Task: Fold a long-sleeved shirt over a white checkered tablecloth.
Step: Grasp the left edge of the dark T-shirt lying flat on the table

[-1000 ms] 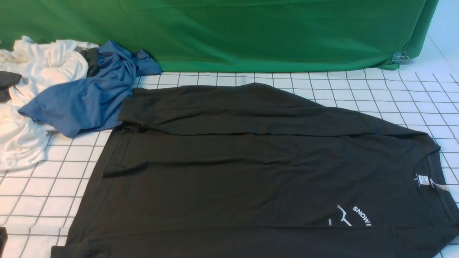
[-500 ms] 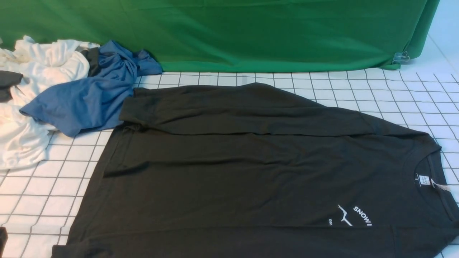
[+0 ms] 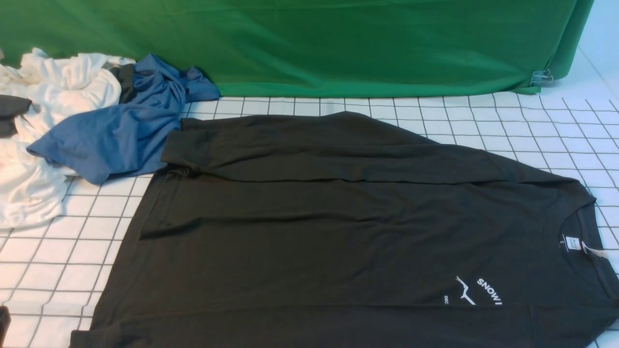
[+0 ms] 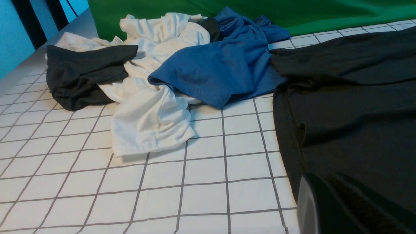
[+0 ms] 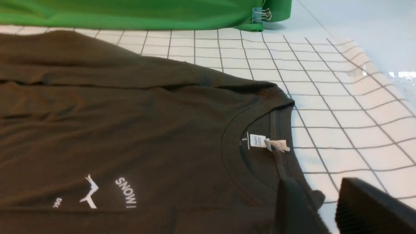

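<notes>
In the front view the long-sleeved shirt (image 3: 314, 232) lies flat on the white checkered tablecloth (image 3: 532, 125), reaching the near edge of the counter (image 3: 598, 67), collar toward its right edge; the left wrist view shows the left hand (image 4: 325, 185) closed and empty above the shirt; the right wrist view shows the right hand (image 5: 317, 191), fingers apart, beside the collar.

The long-sleeved shirt (image 3: 314, 232) carries a white chest print (image 3: 488, 291) reading "SNOW", with "DEC" at its 9 o'clock. An "S" sits at 9 o'clock of the neck label (image 3: 573, 242), whose own print is too small to read.
</notes>
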You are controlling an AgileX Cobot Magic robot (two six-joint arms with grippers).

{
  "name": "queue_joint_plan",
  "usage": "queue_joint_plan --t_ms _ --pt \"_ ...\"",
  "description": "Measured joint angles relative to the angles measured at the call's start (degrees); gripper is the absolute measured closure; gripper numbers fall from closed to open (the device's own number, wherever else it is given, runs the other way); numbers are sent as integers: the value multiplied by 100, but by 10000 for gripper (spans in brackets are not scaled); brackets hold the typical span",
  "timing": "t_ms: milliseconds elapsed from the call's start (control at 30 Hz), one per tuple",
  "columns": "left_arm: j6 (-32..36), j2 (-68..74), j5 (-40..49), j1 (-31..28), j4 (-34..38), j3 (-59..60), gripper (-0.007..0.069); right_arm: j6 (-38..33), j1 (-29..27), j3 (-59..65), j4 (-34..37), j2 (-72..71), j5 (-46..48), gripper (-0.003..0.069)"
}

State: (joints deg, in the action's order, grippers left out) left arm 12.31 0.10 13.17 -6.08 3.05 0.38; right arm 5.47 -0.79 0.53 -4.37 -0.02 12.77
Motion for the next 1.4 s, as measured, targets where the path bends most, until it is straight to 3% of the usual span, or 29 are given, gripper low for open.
queue_joint_plan --t_ms 667,800,933,1100,1200,1300,1333,1400 --pt "-6 0 -185 0 -213 0 653 201 0 0 0 0 0 417" --pt "-197 0 -940 0 451 0 653 300 0 0 0 0 0 417" --pt "-338 0 -1735 0 1077 0 653 835 0 0 0 0 0 417" --pt "-370 0 -2053 0 1243 0 653 1791 0 0 0 0 0 417" --pt "-1294 0 -2103 0 1491 0 653 2750 0 0 6 0 -12 417" --pt "-3523 0 -2114 0 1970 0 653 4354 0 0 119 0 -41 417" --pt "-3675 0 -2114 0 2014 0 653 4570 0 0 127 0 -47 417" --pt "-5339 0 -2114 0 2131 0 653 5693 0 0 161 0 -47 417"
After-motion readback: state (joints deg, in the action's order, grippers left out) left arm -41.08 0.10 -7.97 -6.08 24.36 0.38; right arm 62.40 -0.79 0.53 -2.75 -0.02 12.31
